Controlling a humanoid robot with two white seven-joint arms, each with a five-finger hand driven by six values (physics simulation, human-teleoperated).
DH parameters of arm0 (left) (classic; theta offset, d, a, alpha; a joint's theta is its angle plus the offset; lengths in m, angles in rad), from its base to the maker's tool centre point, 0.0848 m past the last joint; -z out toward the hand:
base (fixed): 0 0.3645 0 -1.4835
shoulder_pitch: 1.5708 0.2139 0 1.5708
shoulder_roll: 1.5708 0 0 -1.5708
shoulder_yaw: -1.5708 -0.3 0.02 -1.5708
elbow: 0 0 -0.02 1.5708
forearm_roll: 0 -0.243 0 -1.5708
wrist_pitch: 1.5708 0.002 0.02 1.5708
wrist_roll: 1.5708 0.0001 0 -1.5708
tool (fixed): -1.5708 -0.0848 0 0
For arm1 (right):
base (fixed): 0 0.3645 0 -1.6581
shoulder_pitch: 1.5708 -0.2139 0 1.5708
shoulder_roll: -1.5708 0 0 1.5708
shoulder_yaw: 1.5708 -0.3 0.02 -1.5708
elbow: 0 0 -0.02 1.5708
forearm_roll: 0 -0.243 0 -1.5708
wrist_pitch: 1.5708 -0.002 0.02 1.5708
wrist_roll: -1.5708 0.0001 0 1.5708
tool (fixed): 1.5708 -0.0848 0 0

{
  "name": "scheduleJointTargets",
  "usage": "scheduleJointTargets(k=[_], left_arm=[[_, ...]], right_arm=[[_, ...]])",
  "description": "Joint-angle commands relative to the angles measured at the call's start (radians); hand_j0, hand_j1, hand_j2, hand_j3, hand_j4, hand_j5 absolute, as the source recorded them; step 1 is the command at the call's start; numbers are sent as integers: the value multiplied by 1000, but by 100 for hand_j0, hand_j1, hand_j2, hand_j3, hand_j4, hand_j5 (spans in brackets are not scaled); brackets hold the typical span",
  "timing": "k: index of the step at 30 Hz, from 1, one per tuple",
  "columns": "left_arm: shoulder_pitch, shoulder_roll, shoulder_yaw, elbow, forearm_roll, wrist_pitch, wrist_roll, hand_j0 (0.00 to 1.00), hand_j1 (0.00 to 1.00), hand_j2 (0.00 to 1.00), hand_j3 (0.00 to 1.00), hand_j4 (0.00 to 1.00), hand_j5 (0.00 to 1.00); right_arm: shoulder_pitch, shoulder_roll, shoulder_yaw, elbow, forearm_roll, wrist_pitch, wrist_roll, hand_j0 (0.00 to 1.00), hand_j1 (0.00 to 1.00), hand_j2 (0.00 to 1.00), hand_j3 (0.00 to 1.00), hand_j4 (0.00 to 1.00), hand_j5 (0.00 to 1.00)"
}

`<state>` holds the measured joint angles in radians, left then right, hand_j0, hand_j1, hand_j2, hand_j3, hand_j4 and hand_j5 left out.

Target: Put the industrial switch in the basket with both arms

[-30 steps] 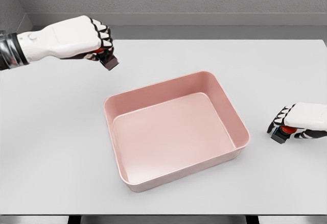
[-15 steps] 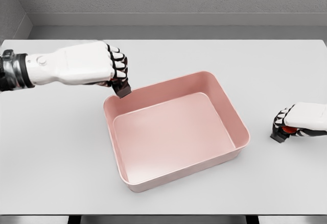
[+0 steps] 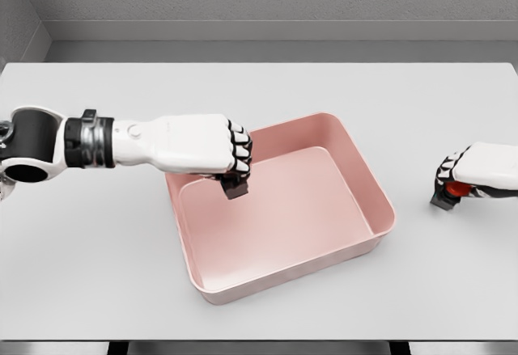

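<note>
While the left hand point(image 3: 212, 146) grips a dark blocky switch point(image 3: 235, 187) over the smooth pink basket point(image 3: 368, 183), the right hand point(image 3: 477, 175) clasps another.

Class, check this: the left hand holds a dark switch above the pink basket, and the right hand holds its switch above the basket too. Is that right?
Not quite. The head view shows the right hand with its switch low over the table, well to the right of the basket, not above it. The rest stands: the left hand holds a dark switch above the pink basket.

dark switch point(image 3: 235, 187) above pink basket point(image 3: 356, 157)
</note>
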<state>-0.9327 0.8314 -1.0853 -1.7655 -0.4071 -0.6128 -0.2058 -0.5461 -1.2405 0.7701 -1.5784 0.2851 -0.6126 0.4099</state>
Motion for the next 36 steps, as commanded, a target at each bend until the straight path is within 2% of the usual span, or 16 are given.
scheduleJointTargets(k=[1,3,5,6,7,8,9,18,20,22,25,28,30,32,36], left_arm=[[6,-14,-24,0,2,2,-9,30,30,30,30,30,30],[11,-12,-24,0,1,2,-20,30,30,30,30,30,30],[8,-9,-24,0,1,2,-20,39,39,39,39,39,39],[8,-8,-24,0,1,2,-18,57,57,57,57,57,57],[8,-8,-24,0,-1,2,-18,80,80,80,80,80,80],[8,-8,-24,0,-1,2,-18,95,95,95,95,95,95],[8,-9,-24,0,1,2,-18,100,100,100,100,100,100],[-1,3,-21,0,2,2,-9,100,100,100,100,100,100],[-18,48,-12,0,13,2,-7,100,100,100,100,100,100],[-55,97,-15,0,68,2,-7,100,100,100,100,100,100],[-64,169,-12,0,102,2,-6,100,100,100,100,100,100],[-55,313,-7,0,165,2,-6,100,100,100,100,100,100],[-51,391,-8,1,175,2,-17,100,100,100,100,100,100],[-47,423,-13,1,175,2,-17,100,100,100,100,100,100],[-51,423,-12,1,175,2,-17,100,100,100,100,100,100]], right_arm=[[-5,0,-5,-8,-6,2,-3,49,49,49,49,49,49],[-15,0,-5,-12,-6,2,-6,49,49,49,49,49,49],[-18,1,-5,-15,-7,2,-8,48,48,48,48,48,48],[-20,1,-5,-17,-9,2,-8,48,48,48,48,48,48],[-21,1,-5,-17,-9,2,-8,48,48,48,48,48,48],[-31,3,-5,-17,-9,2,-10,48,48,48,48,48,48],[-31,3,-5,-19,-9,2,-11,48,48,48,48,48,48],[-58,6,-5,-25,-17,2,-17,48,48,48,48,48,48],[-69,6,-5,-26,-27,2,-20,48,48,48,48,48,48],[-84,6,-9,-26,-35,2,-20,48,48,48,48,48,48],[-106,7,-11,-31,-52,2,-20,48,48,48,48,48,48],[-118,10,-14,-42,-61,2,-22,49,49,49,49,49,49],[-126,10,-14,-43,-73,2,-22,49,49,49,49,49,49],[-126,16,-14,-45,-80,2,-20,49,49,49,49,49,49],[-147,24,-14,-45,-87,2,-22,49,49,49,49,49,49]])
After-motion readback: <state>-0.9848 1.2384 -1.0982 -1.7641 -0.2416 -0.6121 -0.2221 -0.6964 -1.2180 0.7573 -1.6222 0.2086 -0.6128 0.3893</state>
